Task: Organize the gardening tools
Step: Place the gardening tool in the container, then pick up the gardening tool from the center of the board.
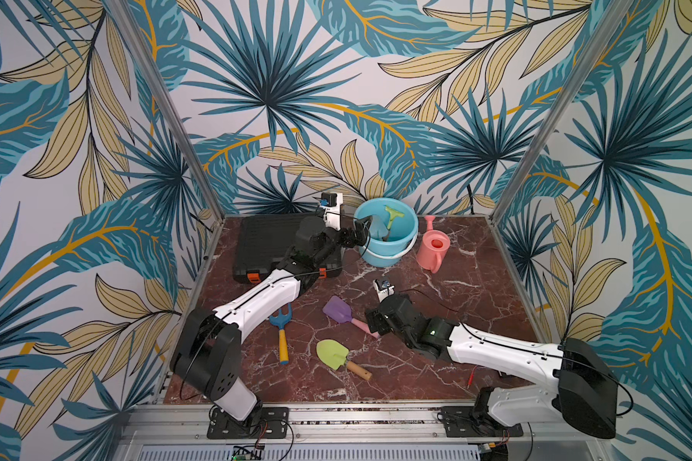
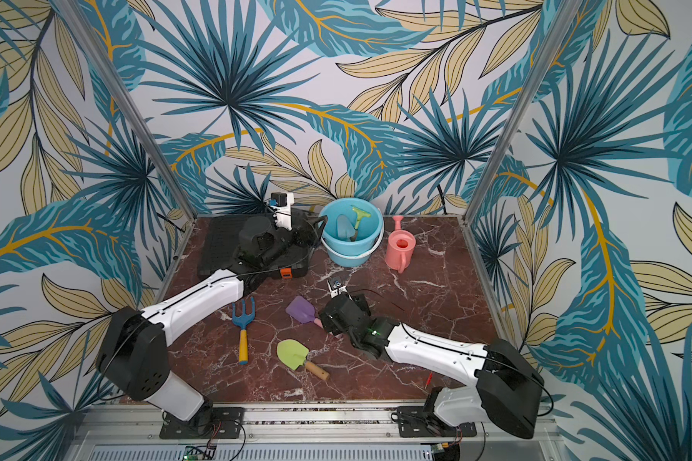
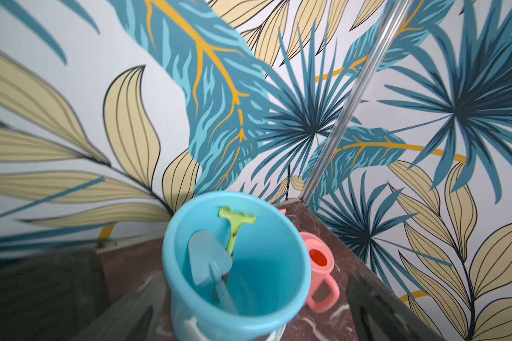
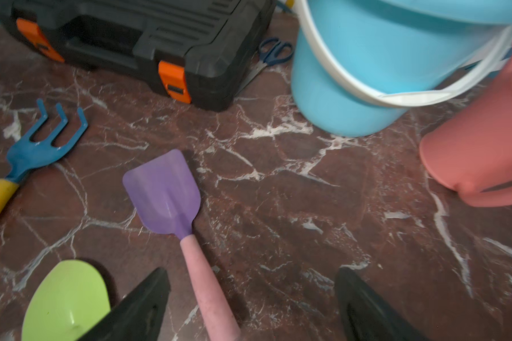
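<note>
My right gripper (image 4: 251, 270) has its jaws spread over bare surface (image 4: 308, 212). The handle of the purple scoop (image 4: 163, 192) lies between them, and the green shovel (image 4: 65, 298) is just beside one jaw. Ahead, the black case (image 4: 148, 38), blue bucket (image 4: 352, 82) and pink watering can (image 4: 479, 141) stand in the way. The scissors (image 4: 274, 53) lie in the gap between case and bucket.

It was a robot lab cell: aluminium posts (image 1: 552, 109) framed leaf-print walls (image 1: 336, 80) around a marble-look table (image 1: 488, 279), and two arms (image 1: 256, 303) stood bolted to a rail (image 1: 356, 417).
</note>
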`<move>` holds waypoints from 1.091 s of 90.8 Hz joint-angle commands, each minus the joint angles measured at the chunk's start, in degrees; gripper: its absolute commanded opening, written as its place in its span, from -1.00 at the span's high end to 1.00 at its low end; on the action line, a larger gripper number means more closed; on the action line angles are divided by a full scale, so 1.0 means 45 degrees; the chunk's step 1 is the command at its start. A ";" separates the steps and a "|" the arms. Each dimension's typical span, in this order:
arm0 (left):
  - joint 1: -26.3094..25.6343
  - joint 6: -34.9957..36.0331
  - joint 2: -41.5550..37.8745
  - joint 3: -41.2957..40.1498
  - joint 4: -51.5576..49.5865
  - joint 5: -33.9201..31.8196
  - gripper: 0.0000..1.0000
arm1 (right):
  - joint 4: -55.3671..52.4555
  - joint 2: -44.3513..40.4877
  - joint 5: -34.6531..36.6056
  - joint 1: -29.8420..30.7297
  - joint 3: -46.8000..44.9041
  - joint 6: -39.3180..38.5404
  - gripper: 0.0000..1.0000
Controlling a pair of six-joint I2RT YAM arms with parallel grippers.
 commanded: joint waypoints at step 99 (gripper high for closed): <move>-0.0002 -0.5150 -0.6065 -0.7578 -0.1254 0.0096 -0.65 | -0.0423 0.2043 -0.3346 0.0013 0.0037 -0.0018 0.87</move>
